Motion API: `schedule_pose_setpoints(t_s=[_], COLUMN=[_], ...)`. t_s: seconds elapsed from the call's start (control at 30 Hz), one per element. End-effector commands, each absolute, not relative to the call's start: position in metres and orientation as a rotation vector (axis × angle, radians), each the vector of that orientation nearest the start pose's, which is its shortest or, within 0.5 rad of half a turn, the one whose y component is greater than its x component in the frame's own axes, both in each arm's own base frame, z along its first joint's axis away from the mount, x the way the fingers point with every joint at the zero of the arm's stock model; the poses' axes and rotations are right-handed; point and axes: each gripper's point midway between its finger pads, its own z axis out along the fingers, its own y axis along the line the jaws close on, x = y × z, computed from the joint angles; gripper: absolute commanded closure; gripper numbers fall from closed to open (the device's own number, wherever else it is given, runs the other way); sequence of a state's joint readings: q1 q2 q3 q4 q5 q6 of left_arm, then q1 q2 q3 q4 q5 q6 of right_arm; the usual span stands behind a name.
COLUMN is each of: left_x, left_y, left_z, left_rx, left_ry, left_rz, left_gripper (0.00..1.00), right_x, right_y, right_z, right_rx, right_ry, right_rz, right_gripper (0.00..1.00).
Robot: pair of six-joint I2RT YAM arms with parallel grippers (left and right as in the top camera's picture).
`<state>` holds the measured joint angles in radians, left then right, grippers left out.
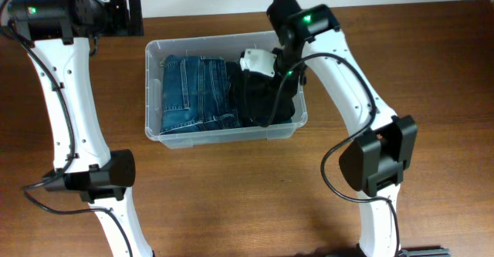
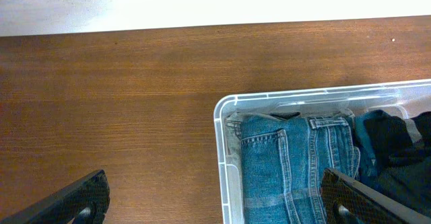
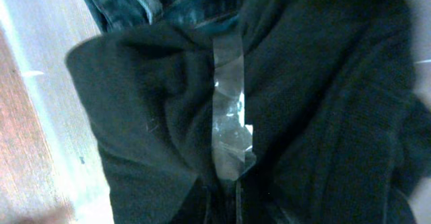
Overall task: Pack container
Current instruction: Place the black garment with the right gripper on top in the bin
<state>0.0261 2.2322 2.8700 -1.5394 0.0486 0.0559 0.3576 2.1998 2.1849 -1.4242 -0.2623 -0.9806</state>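
One container (image 1: 231,137), on the worktop (image 1: 231,203) with jeans (image 1: 193,95) and a dark garment (image 1: 270,103) inside, is judged light, slick and flexible, best gripped at its rolled rim on both short ends; the left hand (image 2: 215,200) hangs open beside it, the right hand (image 3: 227,109) closed amid the dark cloth.

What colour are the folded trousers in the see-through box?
Blue: they are faded denim jeans. The left wrist view shows them best.

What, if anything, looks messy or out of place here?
The black garment is crumpled at the container's right end, unlike the neatly folded jeans beside it. Nothing looks spilled.
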Motion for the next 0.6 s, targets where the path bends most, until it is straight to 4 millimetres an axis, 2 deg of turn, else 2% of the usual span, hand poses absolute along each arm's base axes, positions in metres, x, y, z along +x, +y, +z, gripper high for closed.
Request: schedule_pose_setpoints(t_s=[0.0, 0.07, 0.17, 0.2, 0.27, 0.33, 0.4, 0.43, 0.47, 0.5, 0.57], left_x=[0.495, 0.495, 0.495, 0.496, 0.496, 0.497, 0.497, 0.497, 0.497, 0.497, 0.497], left_y=[0.006, 0.006, 0.006, 0.006, 0.006, 0.006, 0.006, 0.006, 0.006, 0.006, 0.006], left_z=[0.329, 0.329, 0.330, 0.330, 0.330, 0.331, 0.331, 0.331, 0.331, 0.331, 0.331], left_rx=[0.061, 0.061, 0.061, 0.061, 0.061, 0.061, 0.061, 0.061, 0.061, 0.061, 0.061], left_ry=[2.452, 2.452, 2.450, 2.449, 2.446, 2.444, 2.444, 2.444, 2.444, 2.444, 2.444], left_rz=[-0.029, -0.029, -0.029, -0.029, -0.029, -0.029, -0.029, -0.029, -0.029, -0.028, -0.028], left_gripper=[0.01, 0.01, 0.01, 0.01, 0.01, 0.01, 0.01, 0.01, 0.01, 0.01, 0.01], right_x=[0.409, 0.414, 0.425, 0.429, 0.441, 0.451, 0.458, 0.459, 0.460, 0.460, 0.462], right_y=[0.198, 0.192, 0.182, 0.180, 0.178, 0.181, 0.185, 0.186, 0.187, 0.188, 0.189], right_z=[0.121, 0.120, 0.137, 0.147, 0.180, 0.212, 0.245, 0.255, 0.277, 0.287, 0.304], right_rx=[-1.840, -1.808, -1.690, -1.644, -1.490, -1.382, -1.300, -1.279, -1.250, -1.229, -1.180], right_ry=[2.283, 2.301, 2.343, 2.348, 2.353, 2.322, 2.274, 2.259, 2.218, 2.200, 2.177], right_rz=[0.338, 0.334, 0.313, 0.302, 0.274, 0.252, 0.236, 0.232, 0.220, 0.217, 0.216], right_gripper=[0.92, 0.84, 0.72, 0.62, 0.29, 0.16, 0.08, 0.06, 0.04, 0.01, 0.01])
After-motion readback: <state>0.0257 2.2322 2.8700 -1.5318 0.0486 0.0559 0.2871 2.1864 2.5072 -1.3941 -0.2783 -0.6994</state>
